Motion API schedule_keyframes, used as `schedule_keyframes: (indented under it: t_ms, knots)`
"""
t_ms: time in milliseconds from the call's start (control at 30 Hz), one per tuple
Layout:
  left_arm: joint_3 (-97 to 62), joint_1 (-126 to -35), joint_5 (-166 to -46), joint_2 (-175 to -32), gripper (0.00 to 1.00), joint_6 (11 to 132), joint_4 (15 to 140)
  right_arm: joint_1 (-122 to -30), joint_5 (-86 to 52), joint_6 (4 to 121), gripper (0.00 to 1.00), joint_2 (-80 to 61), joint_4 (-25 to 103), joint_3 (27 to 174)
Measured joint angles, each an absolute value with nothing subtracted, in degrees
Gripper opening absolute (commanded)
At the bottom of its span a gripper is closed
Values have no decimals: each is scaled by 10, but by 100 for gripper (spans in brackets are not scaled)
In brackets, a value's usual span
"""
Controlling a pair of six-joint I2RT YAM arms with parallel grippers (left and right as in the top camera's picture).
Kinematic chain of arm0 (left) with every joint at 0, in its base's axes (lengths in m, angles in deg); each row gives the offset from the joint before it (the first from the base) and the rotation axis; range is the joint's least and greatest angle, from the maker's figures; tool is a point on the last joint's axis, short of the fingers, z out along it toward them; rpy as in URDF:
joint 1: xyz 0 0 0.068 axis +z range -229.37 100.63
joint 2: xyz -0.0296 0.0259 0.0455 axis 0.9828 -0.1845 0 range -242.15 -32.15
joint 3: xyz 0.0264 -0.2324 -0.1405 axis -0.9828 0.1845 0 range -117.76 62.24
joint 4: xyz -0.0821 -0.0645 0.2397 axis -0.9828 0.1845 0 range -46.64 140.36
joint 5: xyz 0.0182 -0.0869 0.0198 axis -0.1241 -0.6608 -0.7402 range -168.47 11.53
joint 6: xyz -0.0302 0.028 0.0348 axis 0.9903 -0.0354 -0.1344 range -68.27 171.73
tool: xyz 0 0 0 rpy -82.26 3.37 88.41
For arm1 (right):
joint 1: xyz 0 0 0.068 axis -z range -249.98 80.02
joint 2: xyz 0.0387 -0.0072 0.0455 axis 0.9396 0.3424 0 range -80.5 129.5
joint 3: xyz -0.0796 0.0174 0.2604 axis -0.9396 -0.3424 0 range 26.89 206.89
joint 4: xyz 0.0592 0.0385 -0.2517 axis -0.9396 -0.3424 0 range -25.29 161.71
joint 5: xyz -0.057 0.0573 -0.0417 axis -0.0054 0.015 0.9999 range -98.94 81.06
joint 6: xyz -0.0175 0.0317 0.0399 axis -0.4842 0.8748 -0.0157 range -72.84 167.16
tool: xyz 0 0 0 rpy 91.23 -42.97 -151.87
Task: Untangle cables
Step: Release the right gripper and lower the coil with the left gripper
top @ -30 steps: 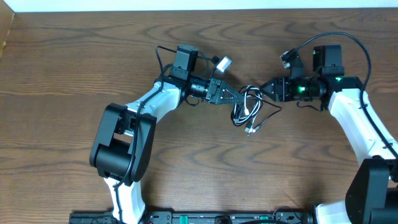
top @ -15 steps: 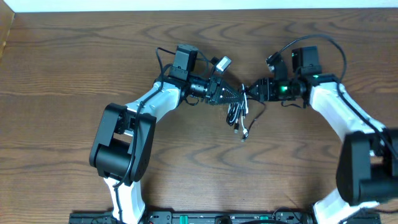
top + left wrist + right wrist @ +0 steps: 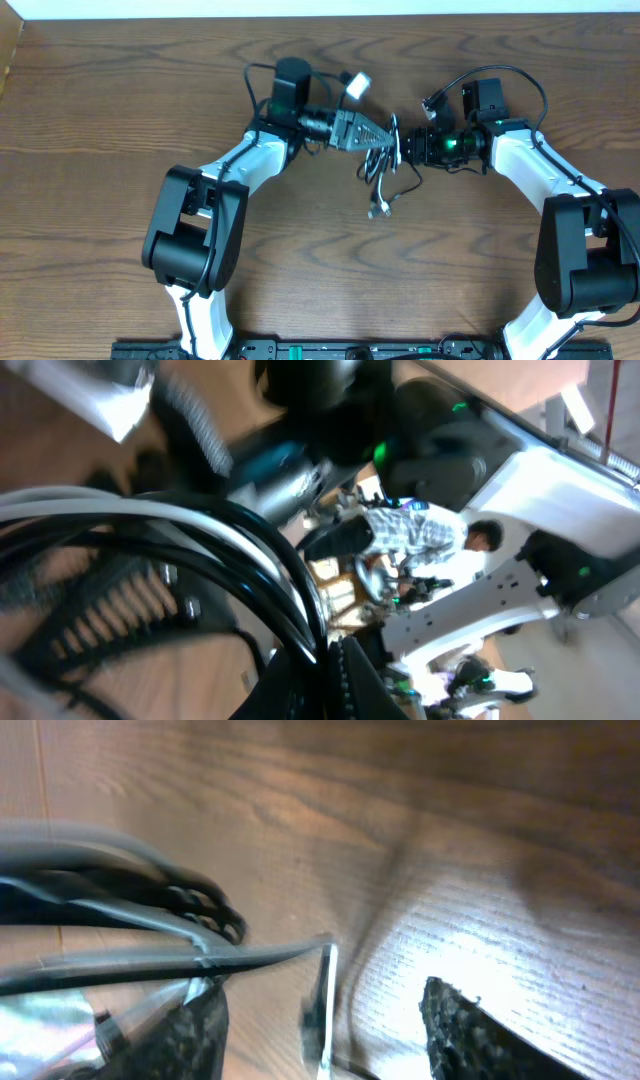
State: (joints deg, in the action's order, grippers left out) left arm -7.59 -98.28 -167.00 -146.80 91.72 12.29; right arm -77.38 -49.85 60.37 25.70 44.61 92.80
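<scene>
The cables [image 3: 381,178] were gathered in one tangled bunch near the middle of the brown wooden tabletop [image 3: 120,100], between the two arms and a little toward its far edge. The top of the bunch sat at the tip of the left claw [image 3: 388,133], which reached in from the left with its jaws closed tight on the cords. From there the loops trailed toward the near side, ending in a pale plug [image 3: 373,210] at the low end. Whether the loops rested on the wood or hung just above it could not be told from overhead. In the left wrist view, which was blurred, a white cord [image 3: 100,503] and black cords [image 3: 260,560] swept across close to the lens in one curve, side by side. The right claw [image 3: 407,147] pointed in from the right, just beside the top of the bunch and nearly tip to tip with the left claw. Its own camera showed its two dark, textured fingers [image 3: 468,1032] standing well apart with a cable hanging between them, so it was open and had hold of nothing. Some of the cables crossed the left part of that view, passing over or just by the finger on that side; whether they touched it could not be told.
</scene>
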Motion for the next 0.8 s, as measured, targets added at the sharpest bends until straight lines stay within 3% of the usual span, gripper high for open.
schedule_keyframes:
  t_ms: [367, 667, 800]
  knots:
    - [-76, -964, -1629, -1468, 7, 980, 96, -681, -503, 573, 68, 233, 379, 928]
    - [-80, -966, -1375, -1468, 7, 929, 323, -642, -479, 545, 72, 142, 322, 928]
    - [-120, -973, -1283, -1465, 8, 840, 532, -642, -467, 539, 74, 139, 310, 928]
